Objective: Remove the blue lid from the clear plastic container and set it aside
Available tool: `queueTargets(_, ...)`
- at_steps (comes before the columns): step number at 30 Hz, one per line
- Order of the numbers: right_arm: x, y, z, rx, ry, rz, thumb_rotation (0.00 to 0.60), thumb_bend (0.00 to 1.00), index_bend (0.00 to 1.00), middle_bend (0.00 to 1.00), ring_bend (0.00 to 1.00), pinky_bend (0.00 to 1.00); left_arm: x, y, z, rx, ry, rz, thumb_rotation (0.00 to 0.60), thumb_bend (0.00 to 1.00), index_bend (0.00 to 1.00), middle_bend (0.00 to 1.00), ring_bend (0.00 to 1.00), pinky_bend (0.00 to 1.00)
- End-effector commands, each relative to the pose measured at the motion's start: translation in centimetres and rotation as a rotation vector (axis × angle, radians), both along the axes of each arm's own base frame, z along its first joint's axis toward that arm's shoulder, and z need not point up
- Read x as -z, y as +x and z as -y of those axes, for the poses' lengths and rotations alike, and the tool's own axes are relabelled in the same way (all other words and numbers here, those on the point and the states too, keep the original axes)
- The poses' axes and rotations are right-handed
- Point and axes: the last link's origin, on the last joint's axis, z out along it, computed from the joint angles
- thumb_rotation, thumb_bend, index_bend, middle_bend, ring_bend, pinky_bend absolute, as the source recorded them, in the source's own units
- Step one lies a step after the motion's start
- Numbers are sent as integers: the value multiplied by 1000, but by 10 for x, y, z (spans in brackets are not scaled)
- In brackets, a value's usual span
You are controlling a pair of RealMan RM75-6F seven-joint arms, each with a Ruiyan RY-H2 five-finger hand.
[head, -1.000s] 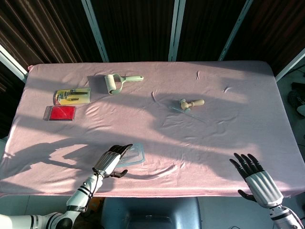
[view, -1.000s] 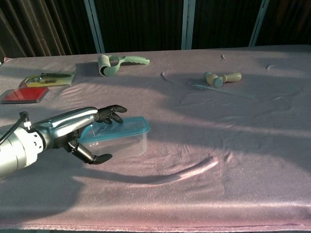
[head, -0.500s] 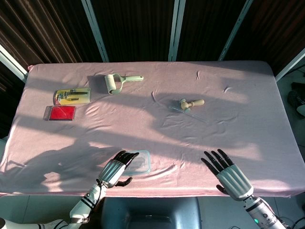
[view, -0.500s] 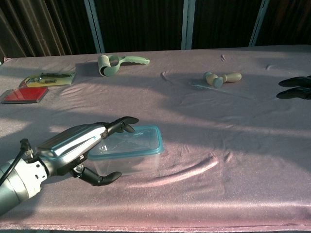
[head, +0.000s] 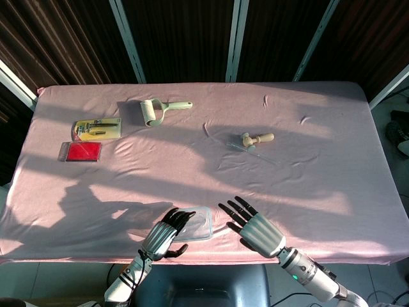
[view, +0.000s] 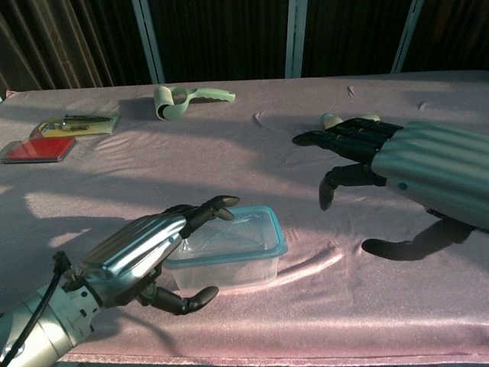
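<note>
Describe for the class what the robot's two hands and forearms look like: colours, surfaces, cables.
Both the left hand and the right hand have ribbed, silvery metallic backs and glossy black fingers. The left wrist is a grey cylinder with a thin black cable running along it. In the head view, the right forearm is silver with black bands.

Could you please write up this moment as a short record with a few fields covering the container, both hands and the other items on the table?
container: clear plastic container near the front table edge, upright
lid: blue lid on the container, not yet removed
left hand: left hand against the container's left side, fingers over the lid, thumb low at the front
right hand: right hand open, hovering right of the container, touching nothing
other items: lint roller, yellow blister pack, red case, small wooden-handled tool, all far from the hands
surface: pink tablecloth
</note>
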Motion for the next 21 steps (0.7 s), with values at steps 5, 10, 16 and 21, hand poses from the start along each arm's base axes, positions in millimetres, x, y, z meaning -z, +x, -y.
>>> queueTargets(5,26,16,12,-78,64,77,600,445,555,39,0,0,-4,-2,-1,-27,-4,43,600,354,0,404,326,224)
queueTargets(10,36,18,18,-78,86,110,600,448,569,55,0,0,-2,-2,3,-29,-31,59,600,352,0,379,300,207)
queueTargets(16,46,22,18,-91,109,111,600,448,584,60,0,0,1,-1,7,-30,-42,72,600,349,0,360,279,189)
queueTargets(21,50,23,17,-88,125,118,600,448,589,61,0,0,2,-1,8,-22,-36,72,600,347,0,348,268,180)
